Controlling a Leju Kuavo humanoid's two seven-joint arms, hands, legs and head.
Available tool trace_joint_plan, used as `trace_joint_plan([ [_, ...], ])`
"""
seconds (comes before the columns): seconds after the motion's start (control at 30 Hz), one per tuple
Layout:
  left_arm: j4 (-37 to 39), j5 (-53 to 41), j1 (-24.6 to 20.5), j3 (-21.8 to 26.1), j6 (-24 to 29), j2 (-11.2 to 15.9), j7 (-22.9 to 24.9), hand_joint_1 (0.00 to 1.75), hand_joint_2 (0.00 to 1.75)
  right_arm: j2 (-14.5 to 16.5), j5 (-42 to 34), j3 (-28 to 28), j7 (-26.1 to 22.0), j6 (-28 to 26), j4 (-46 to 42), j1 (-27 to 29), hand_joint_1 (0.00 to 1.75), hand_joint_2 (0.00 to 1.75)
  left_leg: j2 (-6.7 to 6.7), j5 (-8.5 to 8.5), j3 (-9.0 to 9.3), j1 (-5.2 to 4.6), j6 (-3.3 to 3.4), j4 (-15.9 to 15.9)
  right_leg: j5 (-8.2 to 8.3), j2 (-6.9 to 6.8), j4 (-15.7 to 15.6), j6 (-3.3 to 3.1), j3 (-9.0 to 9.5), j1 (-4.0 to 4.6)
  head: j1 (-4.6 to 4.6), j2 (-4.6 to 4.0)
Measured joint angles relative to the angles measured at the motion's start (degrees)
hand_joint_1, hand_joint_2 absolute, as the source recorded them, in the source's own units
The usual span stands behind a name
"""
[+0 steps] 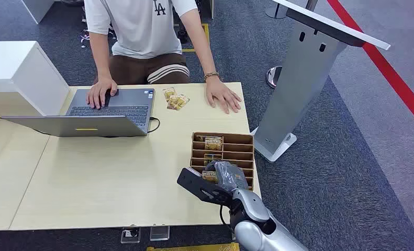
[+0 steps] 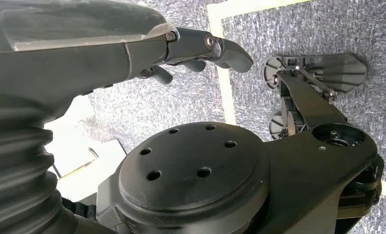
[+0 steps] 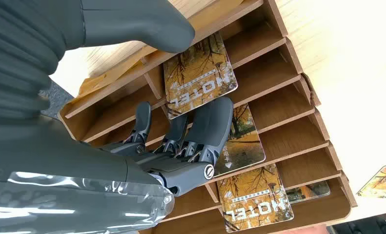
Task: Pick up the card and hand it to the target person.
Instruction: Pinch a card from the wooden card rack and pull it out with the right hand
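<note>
The card (image 3: 199, 73) nearest the robot, printed HOTEL, is leaning in a near slot of the wooden card rack (image 1: 246, 140), which is sitting on the table (image 1: 115, 178) at about 4 o'clock from its middle. More cards are standing in the slots beyond it.

The right hand (image 3: 181, 141) is hovering over that near end of the rack. Its dark fingers (image 3: 210, 126) are reaching into the slots just below the card, and the thumb (image 3: 132, 22) is arching over the card's other side. The fingers are apart, with the card between them and the thumb. I cannot tell whether either is touching it; nothing looks pinched yet.

Judgement: to do this well, the thumb and fingers should be closing on the card's free upper edge, clear of the wooden dividers, then drawing it straight out along the slot so it is not jamming or dragging its neighbour.

The person (image 1: 142, 26) is sitting at 12 o'clock, one hand on the laptop (image 1: 110, 107), the other flat on the table beside loose cards (image 1: 176, 99).

The left hand (image 2: 200, 48) is hanging beside the robot's body over the carpet, fingers loosely curled, holding nothing.
</note>
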Motion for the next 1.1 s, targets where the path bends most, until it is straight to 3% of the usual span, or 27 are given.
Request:
trace_joint_plan([
  [1.1,0.0,-0.24,-0.05,-0.14,0.16,0.0,0.0,0.0,0.0,0.0,-0.02,0.0,-0.02,-0.01,0.0,0.0,1.75,1.75,0.0,0.0,0.0,0.0,0.0,0.0,0.0,0.0,0.0,0.0,0.0,0.0,0.0,0.0],
])
